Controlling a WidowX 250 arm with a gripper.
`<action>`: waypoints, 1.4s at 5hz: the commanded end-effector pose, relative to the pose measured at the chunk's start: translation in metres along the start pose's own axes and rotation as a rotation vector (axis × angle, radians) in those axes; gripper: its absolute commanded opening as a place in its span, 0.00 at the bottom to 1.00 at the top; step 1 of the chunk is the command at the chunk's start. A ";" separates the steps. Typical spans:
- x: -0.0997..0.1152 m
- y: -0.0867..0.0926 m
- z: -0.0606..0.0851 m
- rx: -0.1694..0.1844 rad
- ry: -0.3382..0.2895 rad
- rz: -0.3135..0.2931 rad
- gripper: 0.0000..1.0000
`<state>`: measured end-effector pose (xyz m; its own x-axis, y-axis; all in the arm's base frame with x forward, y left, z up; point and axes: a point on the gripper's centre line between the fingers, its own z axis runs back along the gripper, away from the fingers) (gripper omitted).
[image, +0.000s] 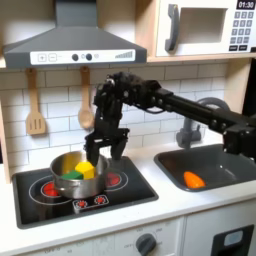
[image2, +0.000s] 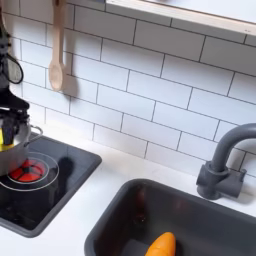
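Gripper (image: 104, 143), jaws parted and empty, poised directly above the steel pot (image: 78, 182) between the stovetop's (image: 135, 190) two burners, yellow block (image: 88, 168) just below the fingertips beside a green piece (image: 73, 175), toward the counter's left edge.

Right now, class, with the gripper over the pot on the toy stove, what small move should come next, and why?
Probably a short straight lift: the gripper hangs just above the metal pot, which holds a yellow piece and a green piece. Its jaws are open.
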<state>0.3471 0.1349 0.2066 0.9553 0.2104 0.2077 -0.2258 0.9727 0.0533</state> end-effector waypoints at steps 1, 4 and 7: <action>-0.007 -0.016 0.000 -0.054 0.006 -0.097 1.00; -0.027 -0.052 0.013 -0.103 -0.004 -0.244 1.00; -0.048 -0.082 0.024 -0.113 -0.032 -0.357 1.00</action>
<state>0.3148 0.0417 0.2155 0.9633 -0.1457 0.2256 0.1465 0.9891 0.0134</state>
